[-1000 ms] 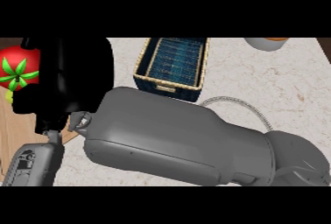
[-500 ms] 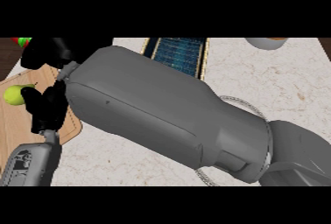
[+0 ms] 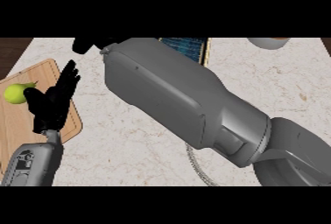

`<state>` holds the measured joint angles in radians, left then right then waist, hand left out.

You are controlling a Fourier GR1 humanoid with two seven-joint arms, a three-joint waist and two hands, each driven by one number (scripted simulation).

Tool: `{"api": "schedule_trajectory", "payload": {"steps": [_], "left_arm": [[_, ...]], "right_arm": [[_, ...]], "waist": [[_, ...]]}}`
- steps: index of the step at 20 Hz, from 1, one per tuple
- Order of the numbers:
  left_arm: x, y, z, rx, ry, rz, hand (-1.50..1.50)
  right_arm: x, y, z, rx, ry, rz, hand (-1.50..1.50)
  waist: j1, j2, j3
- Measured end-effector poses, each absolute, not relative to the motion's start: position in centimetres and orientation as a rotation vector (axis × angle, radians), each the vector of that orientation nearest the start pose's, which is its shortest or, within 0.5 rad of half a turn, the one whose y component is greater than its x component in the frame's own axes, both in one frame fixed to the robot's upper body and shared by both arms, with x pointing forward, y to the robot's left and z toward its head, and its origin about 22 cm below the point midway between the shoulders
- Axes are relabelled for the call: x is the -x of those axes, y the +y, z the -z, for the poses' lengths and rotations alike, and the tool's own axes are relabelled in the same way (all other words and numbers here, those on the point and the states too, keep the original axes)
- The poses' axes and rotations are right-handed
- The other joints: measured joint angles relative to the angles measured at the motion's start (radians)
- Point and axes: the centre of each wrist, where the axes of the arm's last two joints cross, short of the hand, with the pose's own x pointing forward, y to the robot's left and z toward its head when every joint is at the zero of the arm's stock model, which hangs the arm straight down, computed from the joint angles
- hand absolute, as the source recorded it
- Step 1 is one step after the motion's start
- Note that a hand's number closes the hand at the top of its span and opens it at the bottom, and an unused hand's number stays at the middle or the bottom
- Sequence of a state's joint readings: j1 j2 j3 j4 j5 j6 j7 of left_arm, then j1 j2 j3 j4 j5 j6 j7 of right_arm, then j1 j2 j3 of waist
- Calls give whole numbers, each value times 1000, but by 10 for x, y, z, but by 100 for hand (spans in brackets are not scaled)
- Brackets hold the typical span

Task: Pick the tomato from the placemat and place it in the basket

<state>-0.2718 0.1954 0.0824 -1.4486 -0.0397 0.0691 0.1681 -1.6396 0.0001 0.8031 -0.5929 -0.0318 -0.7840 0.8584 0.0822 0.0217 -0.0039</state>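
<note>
The right arm (image 3: 194, 105) now hides more of the basket (image 3: 187, 43) than before, its hand's (image 3: 87, 43) fingers unclear, while the left hand (image 3: 51, 103) rests open beside it.

Speckled stone-look counter (image 3: 129, 144), wooden board (image 3: 19, 127), matt grey plastic-looking forearms (image 3: 174, 96).

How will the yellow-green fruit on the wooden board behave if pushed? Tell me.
The fruit looks rounded but tapers at one end, so it would probably roll if pushed. The wooden board under it seems flat with no raised rim, so little would stop it. Its skin looks smooth, so it may slip from the left hand beside it unless fingers curl round it.
</note>
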Motion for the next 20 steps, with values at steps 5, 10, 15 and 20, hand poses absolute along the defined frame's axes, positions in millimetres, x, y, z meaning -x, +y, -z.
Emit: {"api": "schedule_trajectory", "payload": {"steps": [5, 10, 15, 20], "left_arm": [[-309, 268, -52, -233, -1546, 87, 0], [-305, 269, -49, -235, -1546, 82, 0], [-304, 274, -49, -243, -1549, 78, 0], [-304, 274, -49, -247, -1545, 77, 0]], "right_arm": [[-393, 66, -242, 673, -1609, -397, 150], [-407, 51, -231, 633, -1588, -402, 150], [-419, 36, -220, 678, -1618, -485, 150], [-429, 27, -221, 1017, -1717, -822, 150]], "waist": [[-8, 1, 1], [-8, 1, 1], [-21, -2, 0], [-23, -4, -1]]}}
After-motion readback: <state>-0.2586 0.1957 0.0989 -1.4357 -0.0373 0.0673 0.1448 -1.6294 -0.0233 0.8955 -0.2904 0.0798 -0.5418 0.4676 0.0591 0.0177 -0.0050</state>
